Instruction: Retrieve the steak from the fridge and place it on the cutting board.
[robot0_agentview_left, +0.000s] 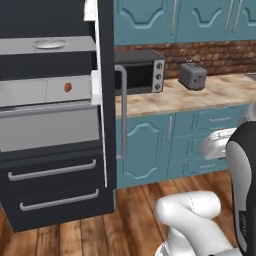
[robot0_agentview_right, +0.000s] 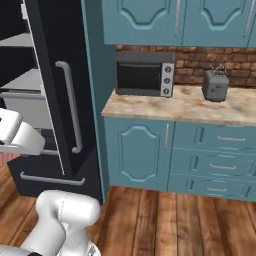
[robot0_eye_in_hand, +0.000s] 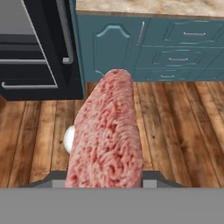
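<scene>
No brand, label or other writing is readable on anything around me. My gripper (robot0_eye_in_hand: 105, 181) is closed on the flat pinkish-red slab of raw steak (robot0_eye_in_hand: 106, 140); in the hand view the meat stands up from between my fingers, hanging above the brown wooden plank floor (robot0_eye_in_hand: 183, 131), clear of every shelf.

The tall black fridge (robot0_agentview_left: 50, 150) stands open beside me, its door (robot0_agentview_left: 106, 100) with the long grey bar handle (robot0_agentview_left: 122, 112) swung out toward the counter. On its top grey shelf lies a pale round plate (robot0_agentview_left: 51, 44), and I cannot tell whether anything is on it. On the shelf below sits a small round orange-red item (robot0_agentview_left: 68, 87), alone. The two lower drawers (robot0_agentview_left: 52, 185) are shut.

On the beige speckled stone countertop (robot0_agentview_right: 185, 105) sit a black-and-silver microwave (robot0_agentview_right: 145, 74), door closed, and to its right a small grey toaster (robot0_agentview_right: 215, 85). The teal cabinets (robot0_agentview_right: 150, 150) under the counter are all shut.
</scene>
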